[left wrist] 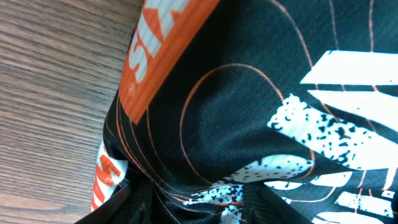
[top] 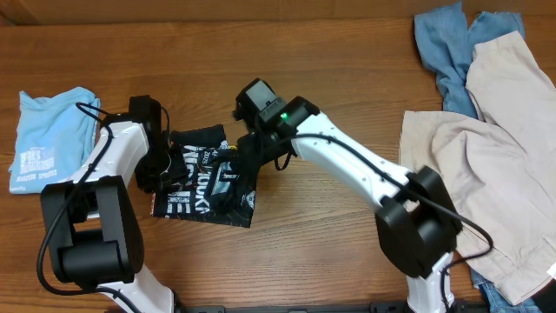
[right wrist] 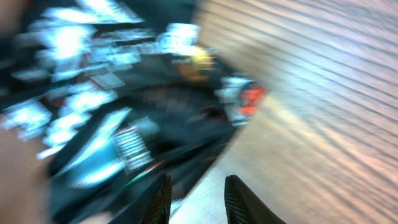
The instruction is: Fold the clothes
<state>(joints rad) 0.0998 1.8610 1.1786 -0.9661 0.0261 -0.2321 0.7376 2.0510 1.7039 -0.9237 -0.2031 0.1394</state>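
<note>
The black garment [top: 208, 183], with white lettering and thin orange lines, lies folded on the table left of centre. It fills the left wrist view [left wrist: 249, 93], where an orange label [left wrist: 158, 43] shows. My left gripper [top: 167, 174] sits at the garment's left edge, and a bunch of the black fabric lies loose between its part-open jaws [left wrist: 199, 208]. My right gripper [top: 246, 146] hovers over the garment's upper right corner. In the blurred right wrist view that gripper [right wrist: 196, 186] is open, with only bare table between its fingers [right wrist: 239, 199] and the garment's edge [right wrist: 124, 124] just beyond.
A folded light blue shirt [top: 50, 135] lies at the far left. Beige clothes [top: 486, 165] are piled on the right, with blue denim [top: 447, 48] at the back right. The wooden table [top: 330, 235] shows bare in front of the garment.
</note>
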